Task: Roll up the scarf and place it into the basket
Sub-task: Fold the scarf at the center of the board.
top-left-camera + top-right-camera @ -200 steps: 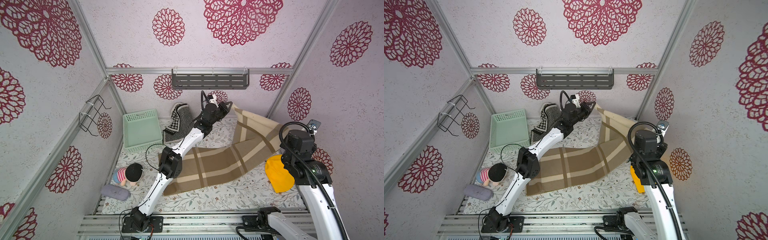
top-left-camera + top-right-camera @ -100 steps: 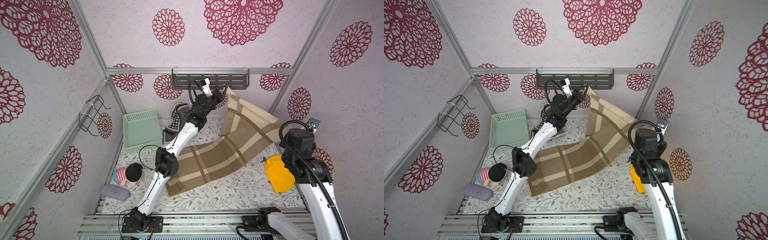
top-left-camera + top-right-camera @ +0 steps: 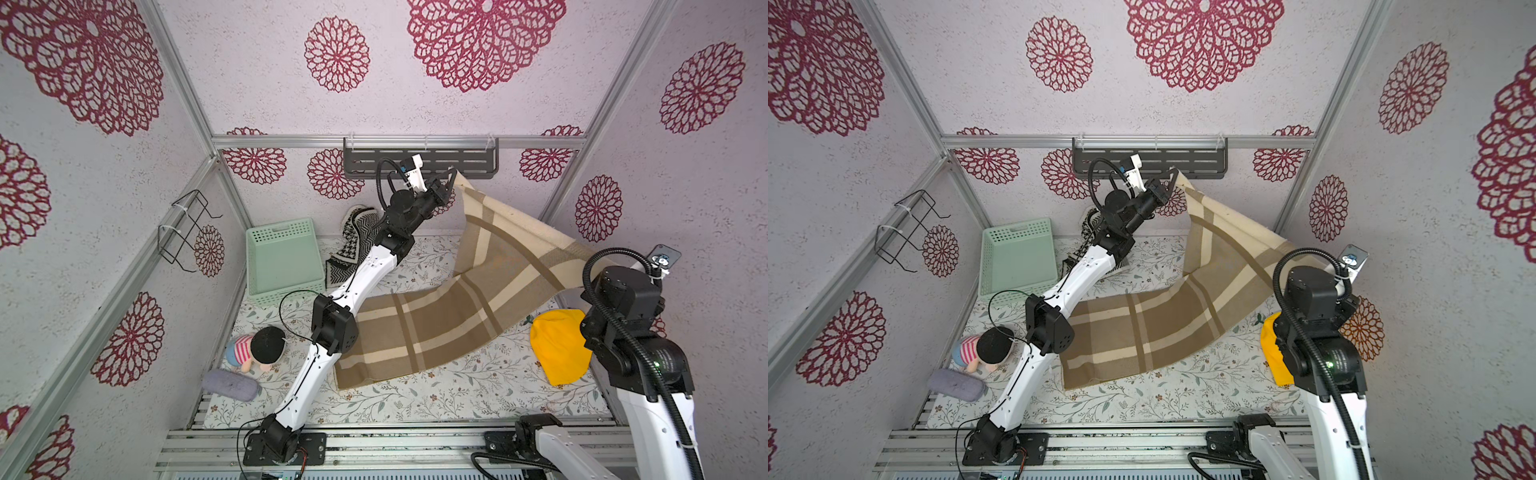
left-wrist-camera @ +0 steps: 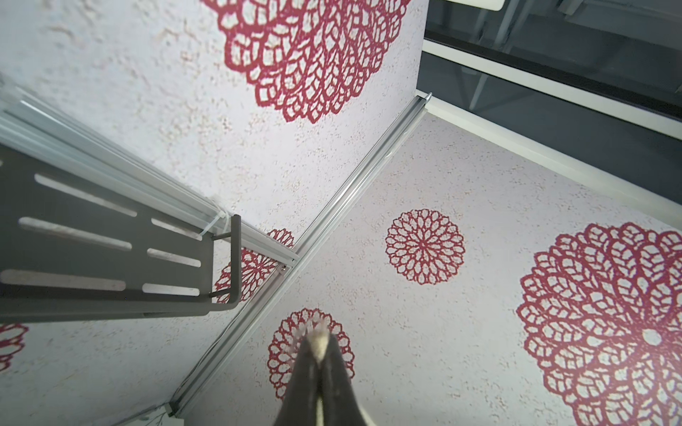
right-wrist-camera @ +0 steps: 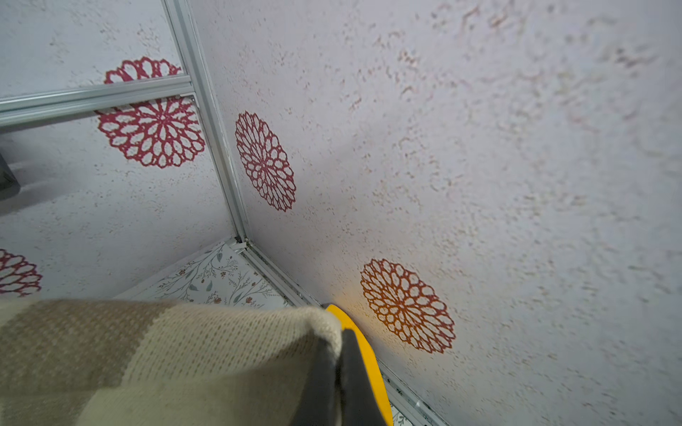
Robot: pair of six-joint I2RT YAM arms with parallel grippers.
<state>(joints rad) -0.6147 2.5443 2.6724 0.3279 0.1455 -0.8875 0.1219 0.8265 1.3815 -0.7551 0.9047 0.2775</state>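
Note:
The scarf (image 3: 436, 320), tan and cream plaid, has its near end on the floral mat and its far end lifted. My left gripper (image 3: 451, 183) is shut on one far corner, high up just below the grey shelf. In the left wrist view a cream tip of scarf (image 4: 319, 337) pokes out between the closed fingers of the left gripper (image 4: 318, 350). My right gripper (image 5: 337, 346) is shut on the other corner of the scarf (image 5: 166, 354). In both top views its fingers are hidden under the right wrist. The empty mint-green basket (image 3: 279, 232) stands at the back left.
A black-and-white patterned cloth (image 3: 357, 237) lies beside the basket, under my left arm. A yellow cap (image 3: 559, 353) sits by the right wall. A doll (image 3: 259, 351) and a grey pouch (image 3: 228, 384) lie front left. The dark shelf (image 3: 419, 164) and a wire rack (image 3: 187, 230) hang on the walls.
My left gripper has risen toward the shelf with its scarf corner, so the far end now hangs steeply. The near end has slid a little. The right arm has moved a little up and to the right.

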